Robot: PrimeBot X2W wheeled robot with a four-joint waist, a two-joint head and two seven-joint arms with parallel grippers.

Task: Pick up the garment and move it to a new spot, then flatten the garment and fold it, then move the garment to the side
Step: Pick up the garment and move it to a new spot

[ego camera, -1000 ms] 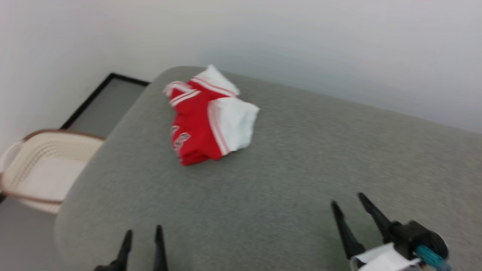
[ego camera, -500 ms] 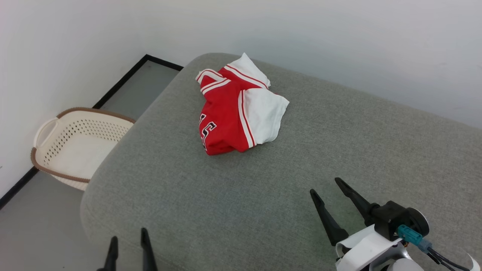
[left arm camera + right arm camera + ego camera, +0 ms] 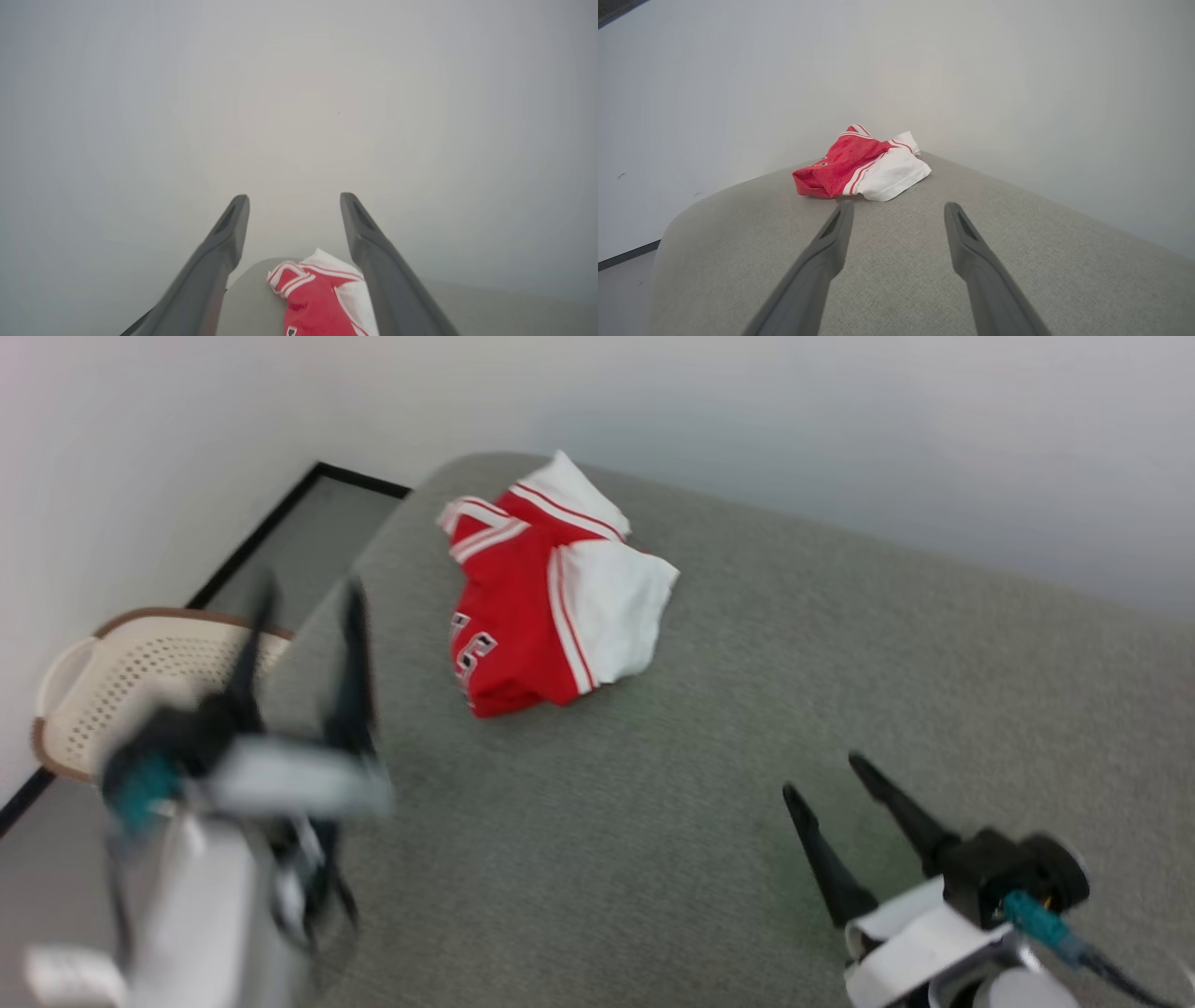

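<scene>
The garment (image 3: 541,597), a red jersey with white sleeves, striped trim and black lettering, lies bunched near the far left corner of the grey padded surface (image 3: 747,709). My left gripper (image 3: 303,593) is raised and motion-blurred at the left, open and empty, to the left of the garment. In the left wrist view the garment (image 3: 322,298) shows low between the open gripper's (image 3: 294,200) fingers, against the wall. My right gripper (image 3: 822,775) hovers open over the near right of the surface. The right wrist view has the garment (image 3: 859,165) ahead of the open gripper (image 3: 899,207).
A cream perforated laundry basket (image 3: 112,681) with a brown rim stands on the floor left of the surface, partly behind my left arm. A white wall (image 3: 747,429) runs close behind the surface, with a black skirting line (image 3: 252,537) at the left.
My left arm has risen far up into the head view and is blurred with motion. The right gripper stays about where it was, open. The camera has shifted slightly.
</scene>
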